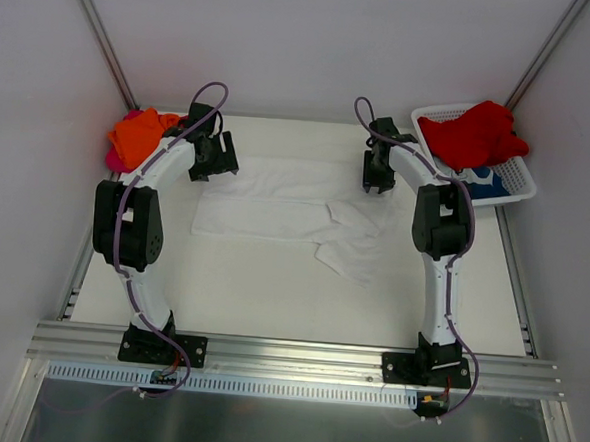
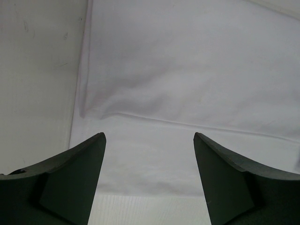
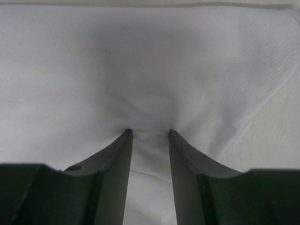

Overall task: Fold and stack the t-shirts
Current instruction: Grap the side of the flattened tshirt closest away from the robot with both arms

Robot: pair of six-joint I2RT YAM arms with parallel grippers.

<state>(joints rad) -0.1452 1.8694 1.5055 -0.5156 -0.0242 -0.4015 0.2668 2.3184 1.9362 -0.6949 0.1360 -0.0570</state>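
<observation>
Overhead, a white t-shirt lies spread across the middle of the pale desk. It is folded into a long band, with its sleeve end rumpled toward the near right. Both arms reach to the shirt's far edge, one at each end, probably so the cloth can be lifted evenly for the next fold. The left gripper hangs over the shirt's far left corner with its fingers spread wide and nothing between them. A hem line and the bare desk show beneath it. The right gripper is at the shirt's far right end, its fingers a little apart. Its tips press down into the cloth, so creases gather toward them, and the ridge between looks not yet clamped. Beyond the shirt's left end sits a heap of an orange t-shirt on a magenta-pink one, likely the stack. Beyond its right end, a white mesh basket holds a red t-shirt over a blue-and-white one, apparently awaiting folding.
</observation>
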